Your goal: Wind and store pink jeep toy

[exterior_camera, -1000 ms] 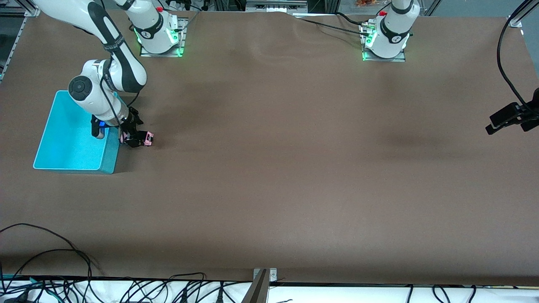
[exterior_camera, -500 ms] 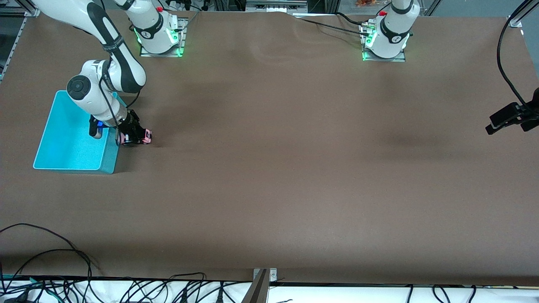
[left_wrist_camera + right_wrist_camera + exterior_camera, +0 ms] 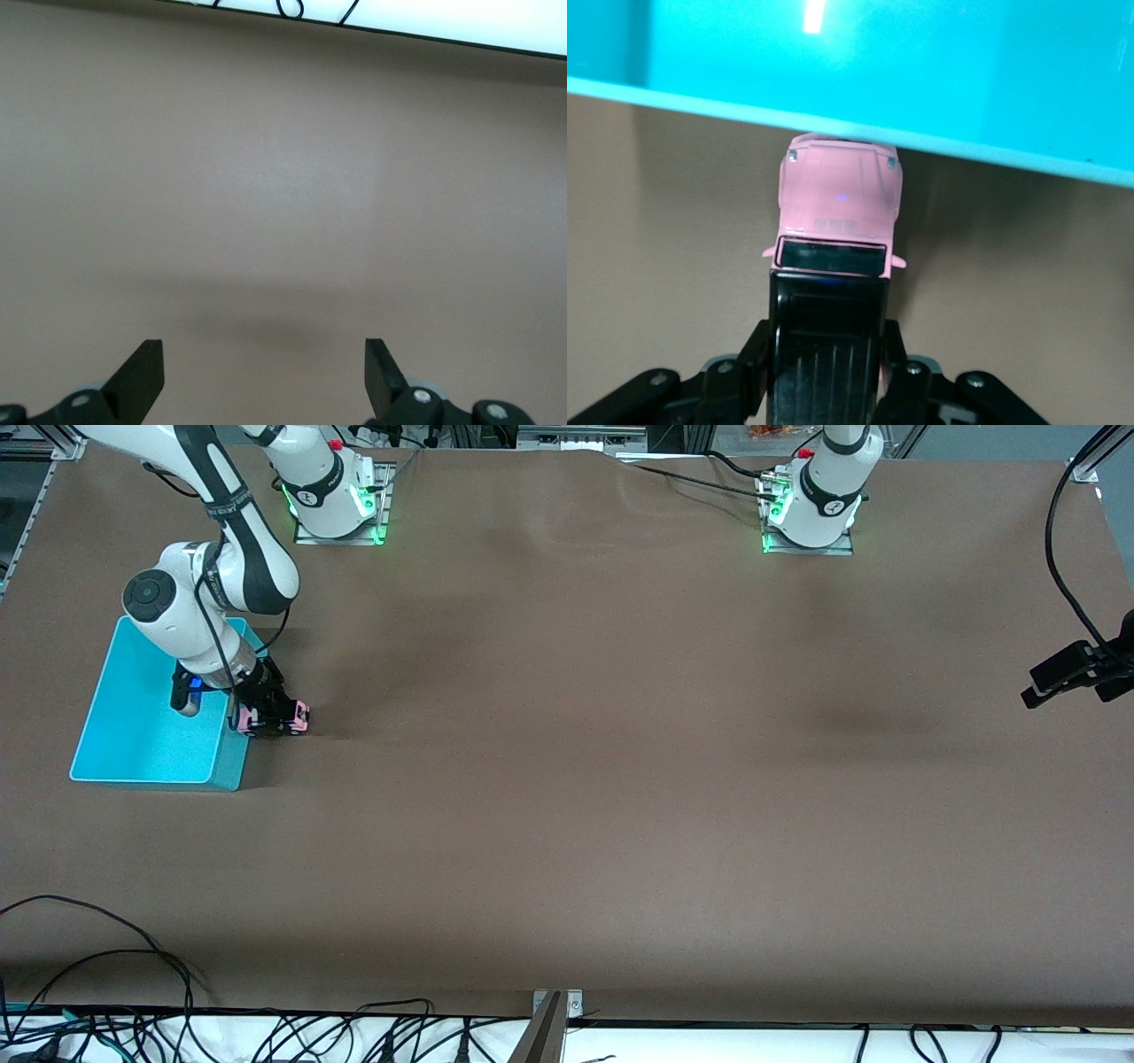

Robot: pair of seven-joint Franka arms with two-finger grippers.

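Pink jeep toy [image 3: 840, 199], black roof; teal bin [image 3: 142, 717]; brown table [image 3: 620, 779].

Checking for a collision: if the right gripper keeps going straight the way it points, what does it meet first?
The right gripper, shut on the pink jeep toy, would likely push the jeep into the brown table top first; the teal bin wall is beside it, not below; whether the jeep's nose and that wall already touch is unclear.

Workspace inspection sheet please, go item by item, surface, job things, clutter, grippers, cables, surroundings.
Surface: brown table cover, rumpled near the arm bases.
Job's things: pink jeep toy beside the teal bin, its hood at the bin's wall; bin holds nothing seen.
Clutter: nothing seen.
Grippers: right gripper shut on the jeep at the bin's edge; left gripper open, over bare table, waiting.
Cables: black cables along the table edge nearest the front camera; one cable at the left arm's base.
Surroundings: metal frame rails at the corners.
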